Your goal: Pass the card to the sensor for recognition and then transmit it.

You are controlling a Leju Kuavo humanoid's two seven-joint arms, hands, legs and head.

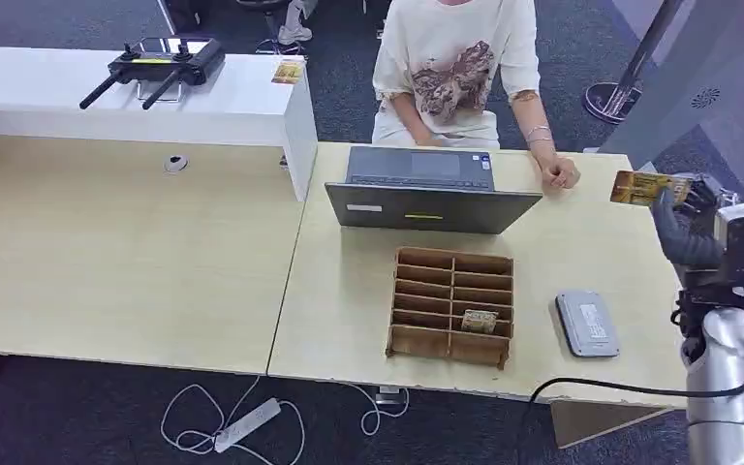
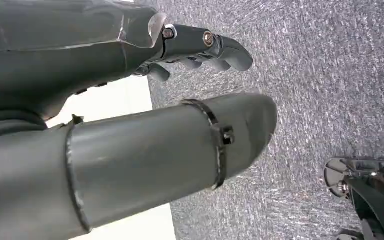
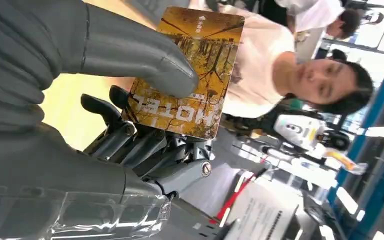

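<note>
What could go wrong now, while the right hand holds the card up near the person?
1. The right hand pinches the card by one end only, so it may slip.
2. The card is far from the grey sensor, so recognition might get skipped.
3. The person's hand lies nearby; contact seems possible.

The right hand's thumb [image 3: 130,55] covers part of the card [image 3: 200,45]; its small print is unreadable.

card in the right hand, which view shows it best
The right wrist view: the card is close up, its printed face readable, pinched between thumb and fingers. The head view shows it small at the right hand.
</note>
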